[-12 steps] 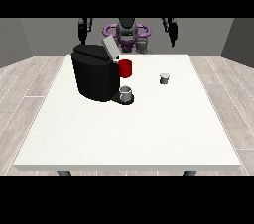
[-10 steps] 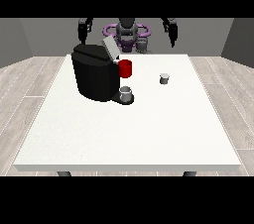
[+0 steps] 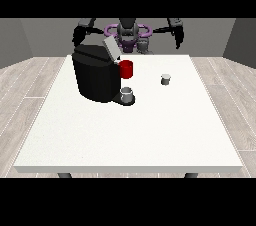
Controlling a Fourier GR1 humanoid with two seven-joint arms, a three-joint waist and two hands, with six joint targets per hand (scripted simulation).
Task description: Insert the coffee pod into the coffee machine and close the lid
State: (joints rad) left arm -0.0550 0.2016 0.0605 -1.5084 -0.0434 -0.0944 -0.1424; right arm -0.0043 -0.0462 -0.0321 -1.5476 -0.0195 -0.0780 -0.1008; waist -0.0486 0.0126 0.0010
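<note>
A black coffee machine (image 3: pixel 95 76) stands on the left part of the white table (image 3: pixel 130 130), its grey lid (image 3: pixel 111 49) tilted up. A red part (image 3: pixel 126 69) sits at its front and a grey cup (image 3: pixel 127 94) stands on its drip base. The small grey coffee pod (image 3: pixel 165 78) stands upright on the table to the machine's right. The hand at the view's right (image 3: pixel 177 36) hangs raised behind the table's far edge, well above and behind the pod. The hand at the view's left (image 3: pixel 78 35) hovers behind the machine. Neither hand holds anything.
The robot's torso (image 3: pixel 129 35) with a purple ring stands behind the far edge. White table surface stretches from the machine and pod to the near edge. Wooden floor surrounds the table.
Both arms have shifted only slightly; the hands stay raised behind the far edge. Pod, cup and machine have not moved.
</note>
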